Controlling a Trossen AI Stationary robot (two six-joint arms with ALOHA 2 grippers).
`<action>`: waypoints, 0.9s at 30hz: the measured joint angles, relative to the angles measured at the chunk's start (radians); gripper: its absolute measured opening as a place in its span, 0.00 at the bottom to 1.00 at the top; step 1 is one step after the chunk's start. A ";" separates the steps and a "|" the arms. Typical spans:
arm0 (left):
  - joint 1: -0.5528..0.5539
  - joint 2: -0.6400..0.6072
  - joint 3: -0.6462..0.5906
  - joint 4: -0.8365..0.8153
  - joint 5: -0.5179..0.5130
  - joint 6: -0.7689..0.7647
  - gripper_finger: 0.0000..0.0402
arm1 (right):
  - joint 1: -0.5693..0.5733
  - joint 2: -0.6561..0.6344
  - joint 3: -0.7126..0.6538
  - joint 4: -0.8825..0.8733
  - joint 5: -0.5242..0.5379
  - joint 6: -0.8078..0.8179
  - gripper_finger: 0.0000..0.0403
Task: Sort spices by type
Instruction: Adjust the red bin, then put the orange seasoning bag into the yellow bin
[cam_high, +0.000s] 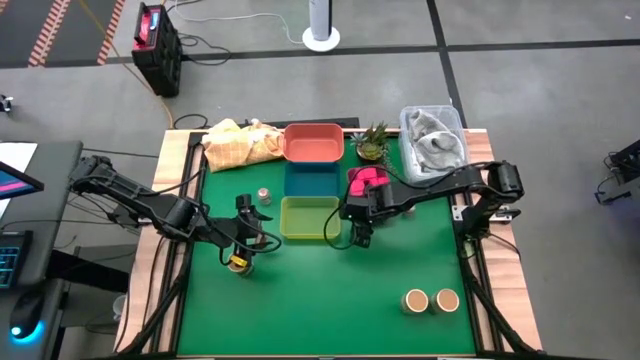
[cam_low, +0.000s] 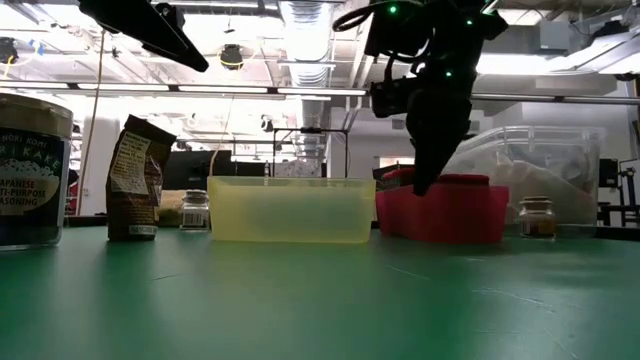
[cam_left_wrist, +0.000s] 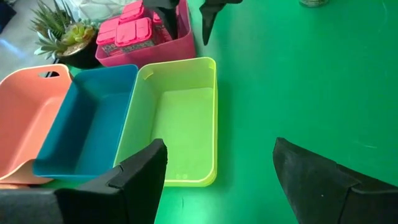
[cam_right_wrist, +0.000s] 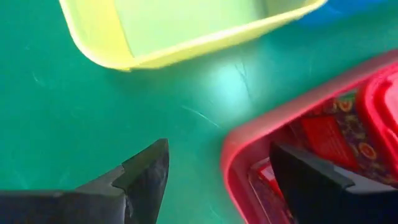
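Two robot arms over a green table with coloured trays and spices.

The right gripper hangs with fingers apart and empty beside the pink tray of pink spice boxes, mid-table. The left gripper, fingers wide and empty, hovers beside the yellow tray. Two tan-topped jars sit near the front right corner.

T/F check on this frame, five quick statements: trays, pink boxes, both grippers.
1. The yellow-green tray is empty. True.
2. The pink boxes sit in the blue tray. False: they sit in a pink bin; the blue tray is empty.
3. The right gripper holds a pink box. False: its fingers are open, nothing between them.
4. The left gripper is open and empty. True.
5. Two tan-topped jars stand inside the orange tray. False: they stand on the green mat.
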 joint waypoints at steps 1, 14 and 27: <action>0.000 0.000 0.000 0.000 0.000 0.000 0.69 | 0.000 0.000 0.000 0.006 0.000 0.000 0.75; 0.000 0.000 0.000 0.003 0.000 -0.006 0.69 | -0.014 0.000 0.035 0.130 0.000 -0.004 0.75; 0.000 0.000 0.000 -0.016 0.003 -0.030 0.69 | 0.062 -0.001 0.212 -0.192 0.100 0.026 0.75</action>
